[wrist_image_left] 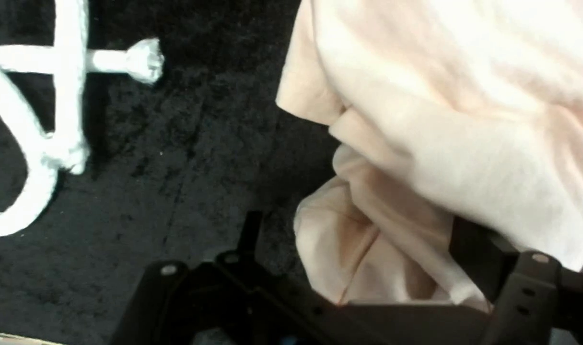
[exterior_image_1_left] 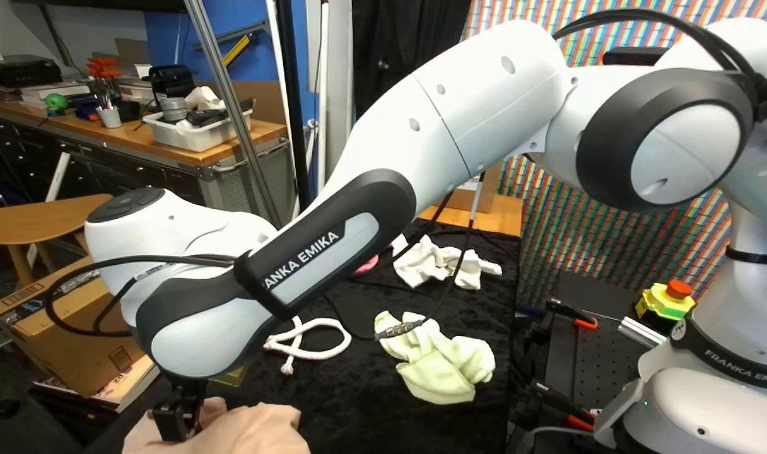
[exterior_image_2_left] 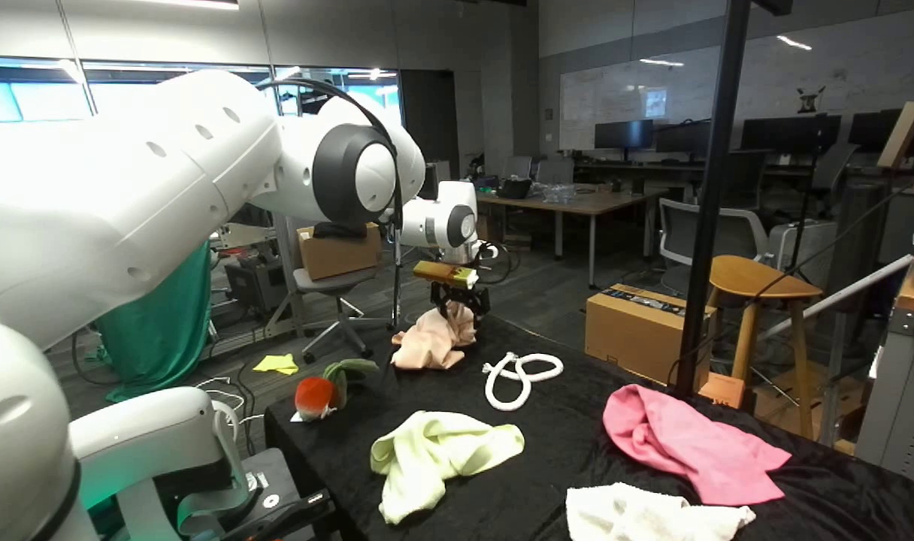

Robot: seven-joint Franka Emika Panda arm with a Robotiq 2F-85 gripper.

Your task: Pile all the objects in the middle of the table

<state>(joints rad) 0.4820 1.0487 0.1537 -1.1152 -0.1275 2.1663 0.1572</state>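
Note:
My gripper (exterior_image_1_left: 180, 421) is low over the peach cloth (exterior_image_1_left: 248, 432) near the table's far end. It also shows in an exterior view (exterior_image_2_left: 463, 299). In the wrist view the fingers (wrist_image_left: 358, 235) stand wide apart, with folds of the peach cloth (wrist_image_left: 440, 115) between them. A white rope (wrist_image_left: 68, 96) lies looped beside it, and also shows in an exterior view (exterior_image_2_left: 513, 383). A lime cloth (exterior_image_2_left: 434, 458), a pink cloth (exterior_image_2_left: 690, 443), a white cloth (exterior_image_2_left: 645, 515) and a red-orange soft thing with green leaves (exterior_image_2_left: 316, 394) lie on the black-covered table (exterior_image_2_left: 547, 451).
A cable with a metal connector (exterior_image_1_left: 399, 329) hangs from the arm over the table. A black upright post (exterior_image_2_left: 709, 225) stands at the table's edge. A cardboard box (exterior_image_2_left: 637, 327) and a wooden stool (exterior_image_2_left: 758, 278) stand on the floor beyond.

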